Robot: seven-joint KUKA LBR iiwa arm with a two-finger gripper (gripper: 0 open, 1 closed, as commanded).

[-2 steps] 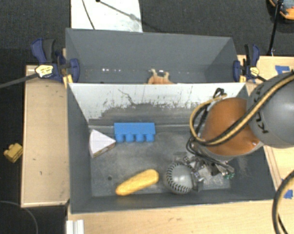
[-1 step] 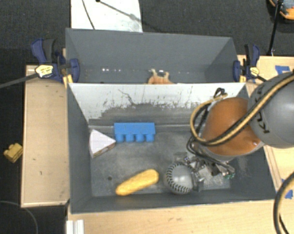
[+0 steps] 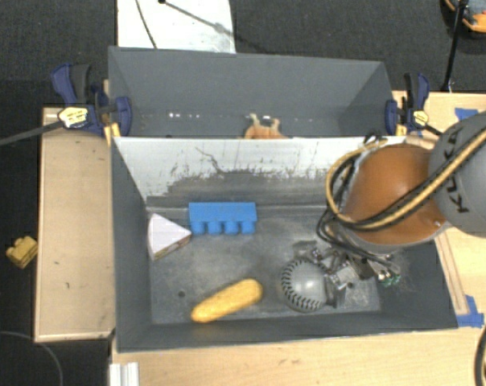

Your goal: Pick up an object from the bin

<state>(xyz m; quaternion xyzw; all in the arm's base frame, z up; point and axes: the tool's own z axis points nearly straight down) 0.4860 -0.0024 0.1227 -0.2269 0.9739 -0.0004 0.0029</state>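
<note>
Gripper [image 3: 340, 278] hangs low, just right of the grey stitched ball [image 3: 304, 286]; whether it is wide or narrow cannot be told. Left of the ball lie 1 white wedge [image 3: 166, 236], 1 blue block [image 3: 222, 218] and 1 yellow corn cob [image 3: 227, 299]. This is probably the grasp step; next comes closing squarely on the ball, then lifting. The arm [image 3: 468, 175] reads "KUK".

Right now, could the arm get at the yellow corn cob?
Probably yes. The yellow corn cob lies alone on the floor of the bin, nothing over it; the gripper hangs to its right, beside a grey ball.
</note>
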